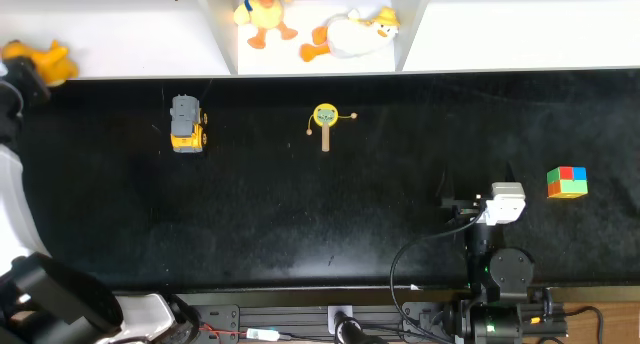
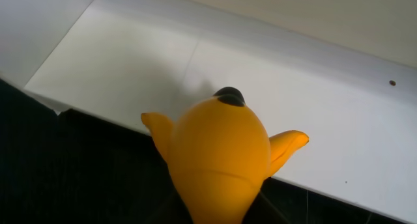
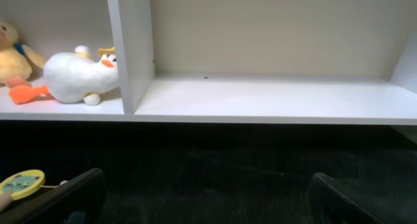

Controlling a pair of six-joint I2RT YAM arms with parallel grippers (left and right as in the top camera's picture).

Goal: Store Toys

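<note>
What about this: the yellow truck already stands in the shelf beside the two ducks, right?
Not quite. The top view shows the yellow truck on the black table, in front of the shelf; the yellow duck and the white duck are inside.

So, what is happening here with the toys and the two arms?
The left hand holds an orange toy at the front edge of the shelf's left compartment. The right hand is open, over the black table, holding nothing. A yellow duck and a white duck lie in the middle compartment. A toy truck, a rattle drum and a colour cube are on the table, not yet stored.
</note>
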